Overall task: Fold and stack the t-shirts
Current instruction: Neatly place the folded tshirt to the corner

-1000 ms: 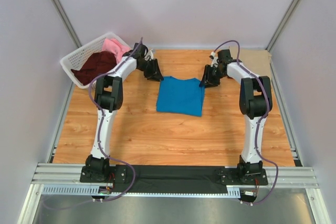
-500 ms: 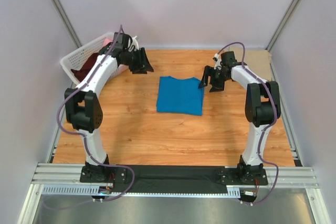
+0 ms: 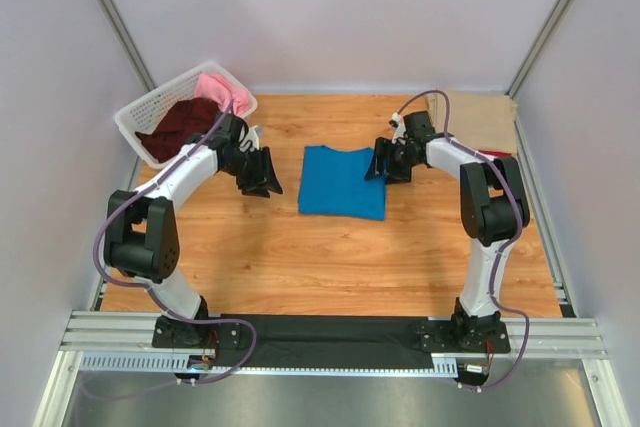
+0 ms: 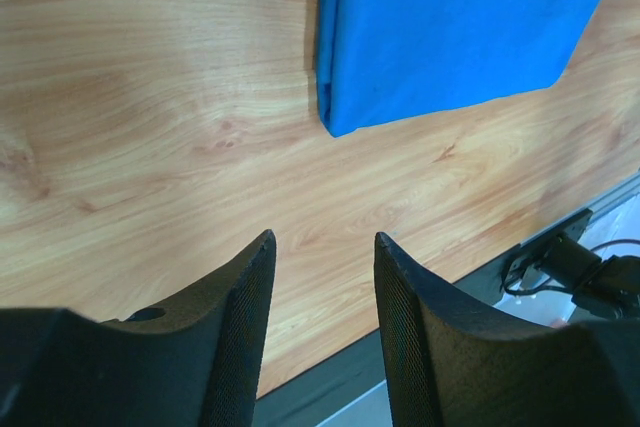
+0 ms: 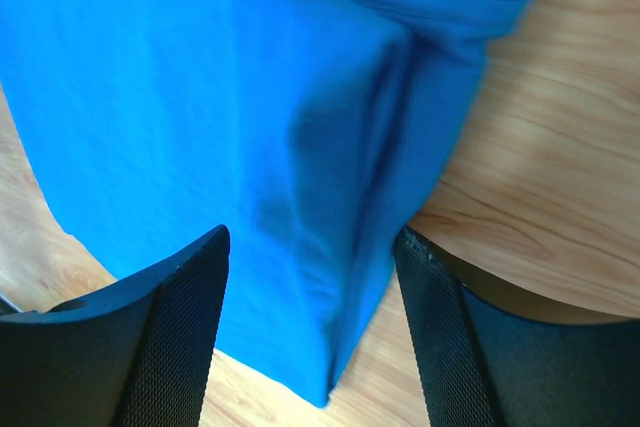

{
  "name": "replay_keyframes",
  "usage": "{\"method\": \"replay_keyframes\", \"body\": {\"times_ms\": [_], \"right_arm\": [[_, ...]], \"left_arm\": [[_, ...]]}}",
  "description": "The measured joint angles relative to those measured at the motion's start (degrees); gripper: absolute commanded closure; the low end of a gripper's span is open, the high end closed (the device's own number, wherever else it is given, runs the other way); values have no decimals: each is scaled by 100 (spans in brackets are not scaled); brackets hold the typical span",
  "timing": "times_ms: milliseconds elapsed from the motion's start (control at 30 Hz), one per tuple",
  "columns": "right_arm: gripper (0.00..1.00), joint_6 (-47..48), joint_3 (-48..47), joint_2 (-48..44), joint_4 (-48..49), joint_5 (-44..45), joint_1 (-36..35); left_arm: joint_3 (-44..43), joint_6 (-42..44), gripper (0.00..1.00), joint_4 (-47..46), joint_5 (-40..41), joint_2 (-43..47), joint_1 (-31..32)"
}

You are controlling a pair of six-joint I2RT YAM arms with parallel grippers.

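A bright blue t-shirt (image 3: 343,181) lies folded in a rectangle at the middle of the table; it also shows in the left wrist view (image 4: 450,27) and the right wrist view (image 5: 200,97). My left gripper (image 3: 262,179) is open and empty above bare wood, left of the shirt (image 4: 322,242). My right gripper (image 3: 381,164) is open at the shirt's far right corner, its fingers straddling the folded edge (image 5: 312,242). A dark maroon t-shirt (image 3: 180,125) and a pink t-shirt (image 3: 222,89) lie in the basket. A tan t-shirt (image 3: 482,112) lies at the far right, with a red edge (image 3: 500,156) beside it.
The white lattice basket (image 3: 135,119) stands at the table's far left corner. Grey walls enclose the table on three sides. A black strip and metal rail (image 3: 330,332) run along the near edge, where the arm bases stand.
My left gripper has come away from the basket side and up above the wood left of the blue shirt. My right gripper has moved slightly at the shirt's far right corner.
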State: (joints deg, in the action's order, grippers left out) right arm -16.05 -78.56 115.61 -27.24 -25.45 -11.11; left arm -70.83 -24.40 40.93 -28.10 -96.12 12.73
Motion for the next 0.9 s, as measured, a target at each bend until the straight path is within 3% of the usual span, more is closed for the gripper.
{"method": "replay_keyframes", "body": {"times_ms": [433,633,900], "right_arm": [[39,-63,509,-293,507,404,-249],[49,-90,632,-376,562,640,-313],[49,-192,549,-315,562,802,-426]], "left_arm": [[-101,74,52,-46,17,155,0],[-109,72,53,-46,17,149,0],[-166,74,54,-42,17,127,0]]}}
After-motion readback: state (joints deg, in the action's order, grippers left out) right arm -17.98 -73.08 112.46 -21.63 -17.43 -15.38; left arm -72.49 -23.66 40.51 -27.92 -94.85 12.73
